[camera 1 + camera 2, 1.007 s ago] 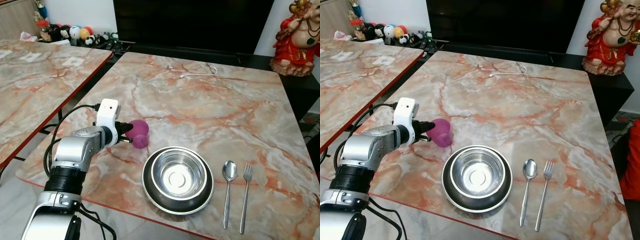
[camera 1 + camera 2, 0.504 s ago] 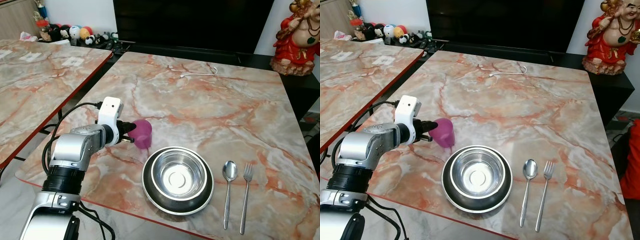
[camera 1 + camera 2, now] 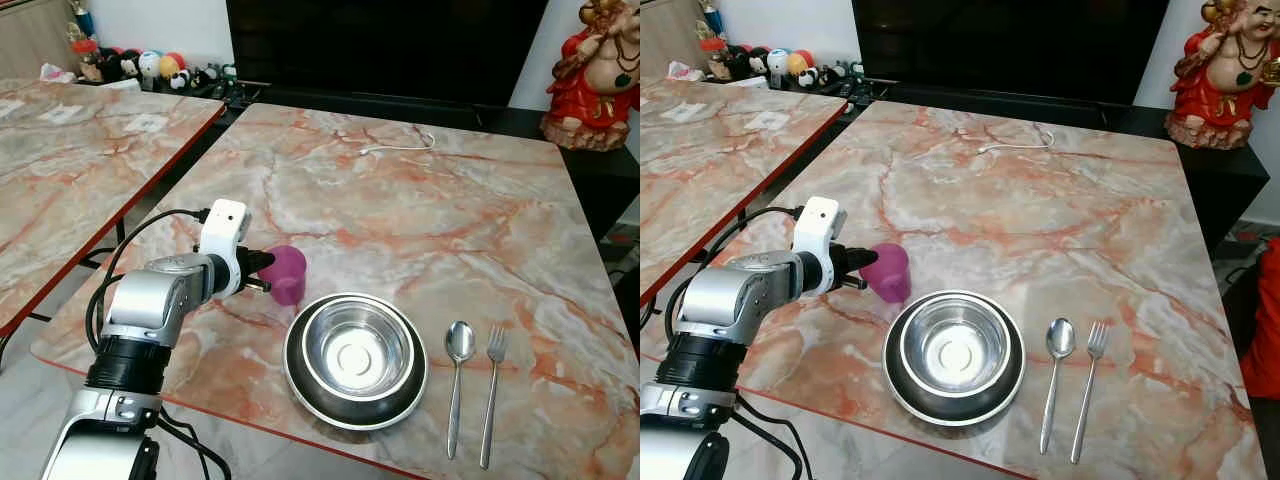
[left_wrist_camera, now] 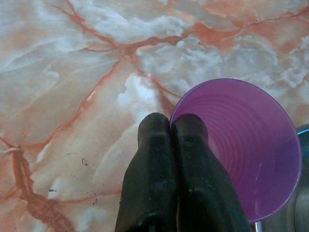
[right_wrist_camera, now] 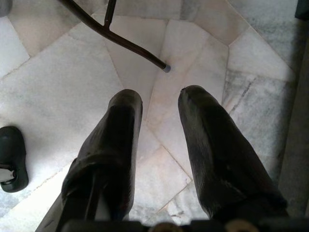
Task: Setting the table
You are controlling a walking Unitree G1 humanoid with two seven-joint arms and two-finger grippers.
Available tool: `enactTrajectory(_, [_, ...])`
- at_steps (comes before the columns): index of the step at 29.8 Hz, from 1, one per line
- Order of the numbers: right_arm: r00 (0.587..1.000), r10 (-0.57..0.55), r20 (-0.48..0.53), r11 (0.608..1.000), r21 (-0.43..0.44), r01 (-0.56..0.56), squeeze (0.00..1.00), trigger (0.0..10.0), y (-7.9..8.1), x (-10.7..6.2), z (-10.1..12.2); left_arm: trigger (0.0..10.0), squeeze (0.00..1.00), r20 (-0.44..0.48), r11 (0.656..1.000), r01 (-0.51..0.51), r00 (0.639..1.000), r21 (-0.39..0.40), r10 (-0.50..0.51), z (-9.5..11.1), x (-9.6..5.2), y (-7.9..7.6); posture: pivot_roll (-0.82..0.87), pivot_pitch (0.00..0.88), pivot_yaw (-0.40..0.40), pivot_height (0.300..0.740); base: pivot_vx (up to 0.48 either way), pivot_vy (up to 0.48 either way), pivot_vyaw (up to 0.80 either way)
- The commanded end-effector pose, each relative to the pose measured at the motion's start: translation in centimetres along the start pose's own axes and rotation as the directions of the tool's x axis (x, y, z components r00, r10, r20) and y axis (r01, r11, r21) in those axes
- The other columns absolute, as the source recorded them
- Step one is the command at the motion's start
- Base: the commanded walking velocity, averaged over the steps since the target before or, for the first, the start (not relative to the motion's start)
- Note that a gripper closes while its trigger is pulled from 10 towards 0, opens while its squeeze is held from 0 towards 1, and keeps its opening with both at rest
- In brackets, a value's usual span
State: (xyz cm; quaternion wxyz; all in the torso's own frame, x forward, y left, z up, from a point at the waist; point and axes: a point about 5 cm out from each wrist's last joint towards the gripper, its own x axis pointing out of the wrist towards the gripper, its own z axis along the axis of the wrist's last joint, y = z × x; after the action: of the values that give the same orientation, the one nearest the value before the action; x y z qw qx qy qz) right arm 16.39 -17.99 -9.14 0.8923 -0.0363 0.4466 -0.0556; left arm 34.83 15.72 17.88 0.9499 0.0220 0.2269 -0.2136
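1. The left claw (image 4: 171, 123) has its two black fingers pressed together on the rim of a small purple plastic cup (image 3: 288, 272), one finger inside the rim and one outside, as the left wrist view shows from close up. The head views show only the dark fingertips meeting the cup's near side.
2. The cup is tilted, its mouth turned toward the claw; the wrist view looks into its ribbed inside, while the head views show its outer wall. Whether its base touches the marble-patterned bench (image 3: 420, 210) I cannot tell.
3. Just beyond the cup from the claw, on the robot's right, sits a round steel bowl inside a dark round plate (image 3: 356, 358). A sliver of its shiny edge appears beside the cup in the wrist view.
4. Further right of the claw, past the bowl, a steel spoon (image 3: 457, 378) and a steel fork (image 3: 491, 390) lie side by side, near each other but apart.
5. The right claw (image 5: 159, 104) hangs over a pale tiled floor (image 5: 63, 92), its fingers spread with nothing between them. A thin dark table leg (image 5: 120, 38) and a dark shoe (image 5: 12, 157) are near it.
6. Well beyond the left claw, at the bench's far edge, lies a thin white cable (image 3: 400, 147).
7. Farthest off, to the right, stands a red laughing figurine (image 3: 595, 75).
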Motion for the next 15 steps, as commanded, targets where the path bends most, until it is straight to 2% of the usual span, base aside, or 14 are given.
enactTrajectory(1, [1.000, 0.000, -0.009, 1.000, -0.001, 0.000, 0.00, 10.0, 0.04, -0.06, -0.26, 10.0, 0.36, -0.005, 1.000, -0.014, 1.000, 0.009, 0.014, 0.05, -0.30, 0.05, 0.08, 0.000, -0.010, 0.740, 0.000, 0.000, 0.00])
enactTrajectory(4, [1.000, 0.001, -0.010, 1.000, -0.002, -0.001, 0.00, 10.0, 0.03, -0.06, -0.28, 10.0, 0.41, -0.003, 1.000, -0.015, 1.000, 0.009, 0.015, 0.09, -0.32, 0.06, 0.09, 0.000, -0.011, 0.740, 0.000, 0.000, 0.00])
enactTrajectory(7, [1.000, 0.001, -0.010, 1.000, -0.003, -0.001, 0.00, 10.0, 0.04, -0.07, -0.29, 10.0, 0.38, -0.003, 1.000, -0.018, 1.000, 0.008, 0.018, 0.07, -0.33, 0.10, 0.08, 0.000, -0.013, 0.740, 0.000, 0.000, 0.00])
enactTrajectory(15, [1.000, -0.002, -0.011, 1.000, -0.003, 0.002, 0.00, 10.0, 0.07, -0.07, -0.30, 10.0, 0.38, 0.001, 1.000, -0.019, 1.000, 0.003, 0.019, 0.08, -0.33, 0.06, 0.08, 0.000, -0.012, 0.740, 0.000, 0.000, 0.00])
